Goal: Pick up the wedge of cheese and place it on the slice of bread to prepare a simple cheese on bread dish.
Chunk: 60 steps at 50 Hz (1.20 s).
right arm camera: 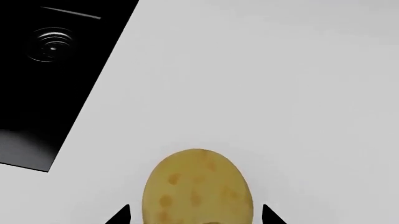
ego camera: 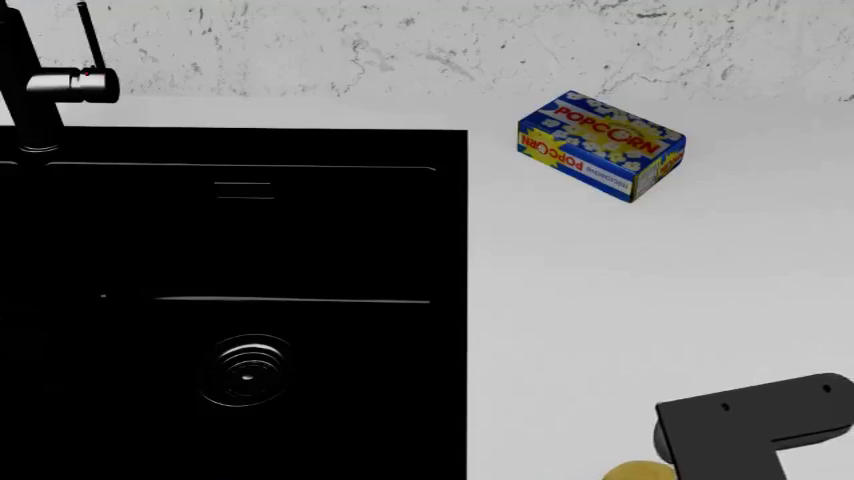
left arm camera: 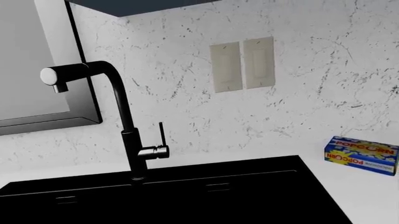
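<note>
The wedge of cheese (right arm camera: pixel 196 186) is a pale-yellow rounded chunk with shallow round holes, lying on the white counter. In the head view only its top edge (ego camera: pixel 638 471) shows at the bottom, beside my dark right arm (ego camera: pixel 754 420). My right gripper (right arm camera: pixel 196 217) is open, one black fingertip (right arm camera: pixel 121 215) on each side of the cheese with a small gap on both sides. The slice of bread is out of view. My left gripper shows in no view.
A black sink (ego camera: pixel 234 300) with a round drain fills the left of the head view, and a black faucet (left arm camera: pixel 118 107) stands behind it. A blue popcorn box (ego camera: pixel 601 145) lies on the white counter (ego camera: pixel 641 300) near the marble back wall.
</note>
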Available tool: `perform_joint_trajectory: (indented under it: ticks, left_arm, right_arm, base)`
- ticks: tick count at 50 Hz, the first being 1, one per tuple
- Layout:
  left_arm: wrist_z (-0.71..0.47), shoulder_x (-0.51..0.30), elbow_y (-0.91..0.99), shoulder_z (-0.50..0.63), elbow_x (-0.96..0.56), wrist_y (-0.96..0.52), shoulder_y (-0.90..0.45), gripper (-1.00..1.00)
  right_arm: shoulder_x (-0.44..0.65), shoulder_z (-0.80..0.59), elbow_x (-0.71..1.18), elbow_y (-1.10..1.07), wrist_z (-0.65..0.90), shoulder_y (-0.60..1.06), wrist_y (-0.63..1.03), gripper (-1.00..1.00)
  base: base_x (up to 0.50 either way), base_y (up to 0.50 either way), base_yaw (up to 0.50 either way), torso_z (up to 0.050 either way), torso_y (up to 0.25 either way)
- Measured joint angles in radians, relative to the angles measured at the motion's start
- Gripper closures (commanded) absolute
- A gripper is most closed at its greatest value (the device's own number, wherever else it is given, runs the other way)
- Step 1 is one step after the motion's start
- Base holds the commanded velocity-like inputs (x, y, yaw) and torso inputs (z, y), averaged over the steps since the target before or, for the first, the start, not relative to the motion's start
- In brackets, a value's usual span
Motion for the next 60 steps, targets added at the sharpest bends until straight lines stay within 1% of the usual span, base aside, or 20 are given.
perform_joint_trajectory:
  ticks: [23, 24, 36, 43, 51, 60]
  left_arm:
    - [0.007, -0.001, -0.002, 0.011, 0.004, 0.006, -0.006, -1.0]
    - [0.006, -0.002, -0.002, 0.011, 0.004, 0.006, -0.006, -1.0]
    - [0.005, -0.003, 0.001, 0.017, 0.007, 0.01, -0.01, -1.0]
    - [0.005, -0.004, 0.001, 0.02, 0.006, 0.012, -0.012, -1.0]
    - [0.007, -0.004, 0.001, 0.023, 0.007, 0.014, -0.014, -1.0]
    - [0.01, -0.005, 0.002, 0.027, 0.009, 0.016, -0.015, -1.0]
  right_arm:
    - [0.004, -0.004, -0.031, -0.002, -0.017, -0.037, -0.016, -1.0]
    - [0.005, -0.003, -0.032, -0.002, -0.018, -0.039, -0.017, 1.0]
    - [0.01, 0.0, -0.045, -0.005, -0.023, -0.051, -0.036, 1.0]
    - [0.027, 0.01, -0.013, -0.022, -0.007, -0.035, -0.045, 1.0]
    - [0.088, 0.052, 0.106, -0.058, 0.044, 0.067, -0.052, 1.0]
    - [0.176, 0.111, 0.248, -0.076, 0.094, 0.227, -0.043, 1.0]
  base:
    - [0.0, 0.0, 0.0, 0.0, 0.0]
    - [0.0, 0.0, 0.0, 0.0, 0.0]
    - [0.0, 0.0, 0.0, 0.0, 0.0]
    - [0.0, 0.0, 0.0, 0.0, 0.0]
    - [0.0, 0.0, 0.0, 0.0, 0.0]
    - [0.0, 0.0, 0.0, 0.0, 0.0]
